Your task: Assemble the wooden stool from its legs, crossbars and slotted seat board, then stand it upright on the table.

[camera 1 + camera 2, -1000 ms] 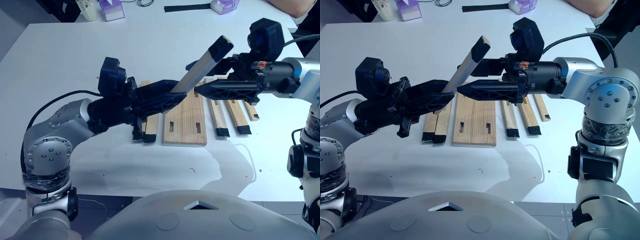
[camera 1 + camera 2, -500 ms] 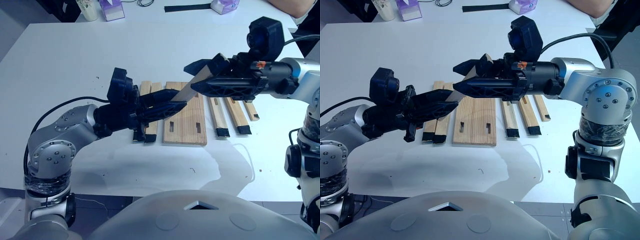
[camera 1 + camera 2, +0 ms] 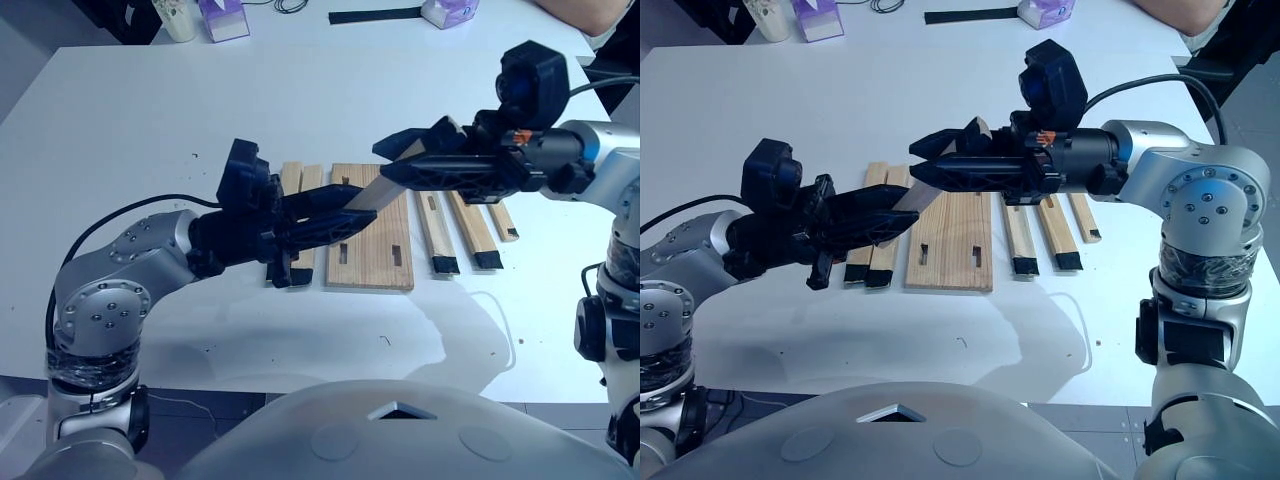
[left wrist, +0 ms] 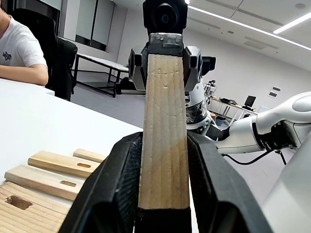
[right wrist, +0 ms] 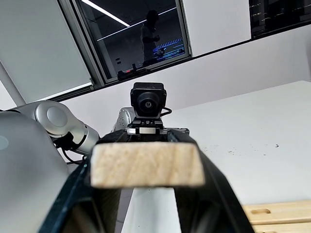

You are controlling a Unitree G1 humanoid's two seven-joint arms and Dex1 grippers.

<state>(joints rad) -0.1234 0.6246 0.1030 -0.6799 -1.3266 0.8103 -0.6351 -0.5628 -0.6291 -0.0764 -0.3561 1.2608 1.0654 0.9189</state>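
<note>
Pale wooden stool crossbar [image 3: 368, 194]: upper end half hidden in my right gripper [image 3: 392, 160], seemingly clamped; my left gripper [image 3: 352, 204] pinches the lower end.

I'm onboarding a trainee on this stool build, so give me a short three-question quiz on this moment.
1. True or false: the slotted seat board lies flat on the table.
2. Where is the wooden crossbar? A) flat on the table B) raised over the seat board C) standing in a slot
3. Which claw holds the crossbar's lower end, and which is at its black-tipped upper end?

Key: 1 true. 2 B. 3 the left claw holds the lower end; the right claw is at the upper end.
</note>
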